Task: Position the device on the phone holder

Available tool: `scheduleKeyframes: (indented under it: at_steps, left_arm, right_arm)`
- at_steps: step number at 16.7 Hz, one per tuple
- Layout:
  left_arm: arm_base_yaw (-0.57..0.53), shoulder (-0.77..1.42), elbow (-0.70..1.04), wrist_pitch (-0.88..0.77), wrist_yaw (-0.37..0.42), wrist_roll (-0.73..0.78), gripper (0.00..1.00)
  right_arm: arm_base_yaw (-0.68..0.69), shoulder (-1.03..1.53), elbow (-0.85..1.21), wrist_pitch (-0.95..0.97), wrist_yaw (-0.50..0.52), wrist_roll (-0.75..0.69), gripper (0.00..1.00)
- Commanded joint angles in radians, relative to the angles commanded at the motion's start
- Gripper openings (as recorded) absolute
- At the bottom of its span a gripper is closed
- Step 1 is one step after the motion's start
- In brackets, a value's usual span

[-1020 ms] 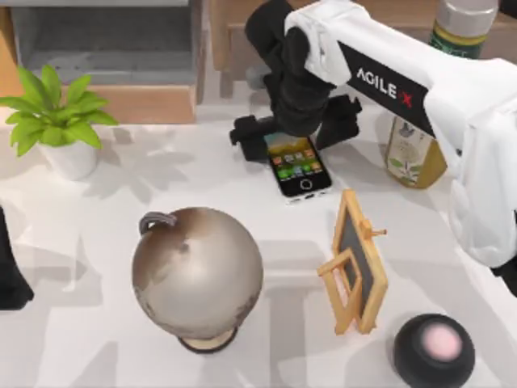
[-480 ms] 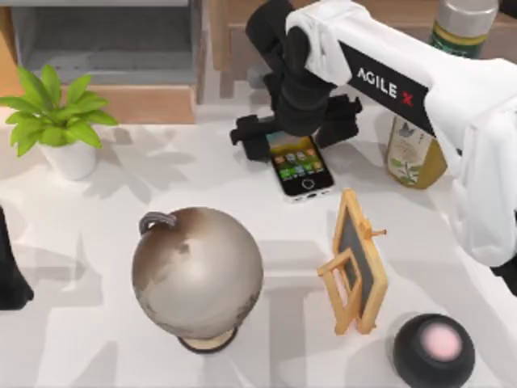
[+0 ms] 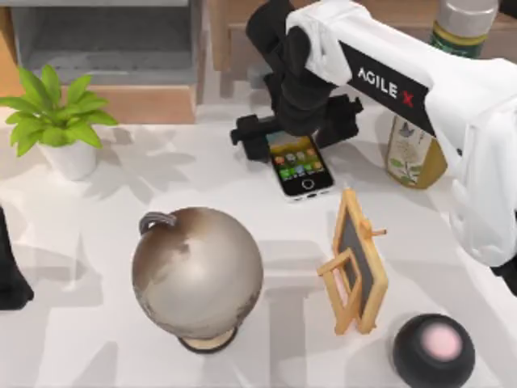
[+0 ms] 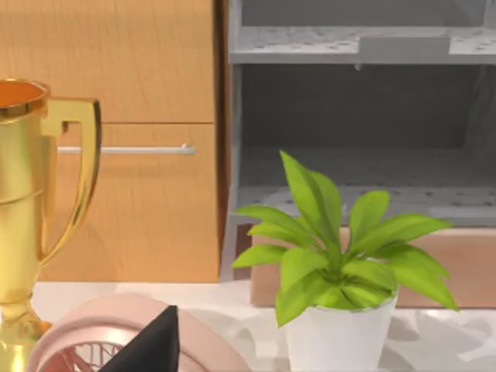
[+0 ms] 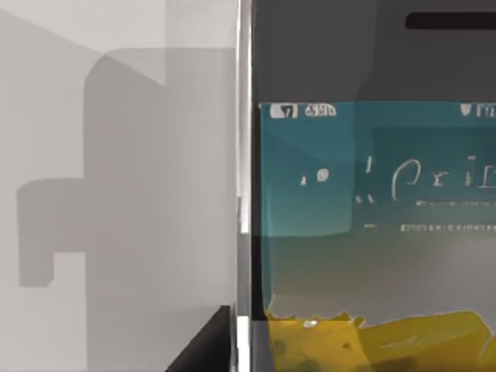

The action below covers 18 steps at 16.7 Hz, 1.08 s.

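The device [image 3: 301, 167], a slim smartphone with a screen of colourful icons, lies flat at the back middle of the table, home button toward the front. My right gripper [image 3: 295, 128] sits over its far end, black fingers [image 3: 246, 129] on both long edges, shut on it. In the right wrist view the device [image 5: 372, 201] is very close, its silver rim beside bare table. The phone holder [image 3: 356, 263], a small wooden easel with a dark panel, stands in front of and right of the device. My left gripper [image 3: 8, 271] is parked at the table's left edge.
A grey globe [image 3: 198, 275] stands left of the holder. A potted plant [image 3: 56, 121] is at the back left, a yellow bottle [image 3: 414, 151] right of the device, a black round speaker [image 3: 434, 349] at the front right. The left wrist view shows a gold trophy [image 4: 23, 194].
The right gripper and the device have shifted together a few pixels to the right. Everything else has stayed put.
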Motion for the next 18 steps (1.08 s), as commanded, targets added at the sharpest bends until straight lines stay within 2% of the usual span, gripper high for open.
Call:
scheduleKeyframes:
  at_steps: [12, 15, 18]
  left_arm:
    - [0.0, 0.0, 0.0, 0.0, 0.0, 0.0, 1.0]
    - [0.0, 0.0, 0.0, 0.0, 0.0, 0.0, 1.0]
    - [0.0, 0.0, 0.0, 0.0, 0.0, 0.0, 1.0]
  right_arm:
    - [0.001, -0.003, 0.086, -0.079, -0.006, 0.001, 0.0]
    - [0.004, -0.084, 0.027, -0.05, -0.06, -0.004, 0.0]
    - [-0.006, -0.232, -0.12, 0.012, -0.163, -0.019, 0.0]
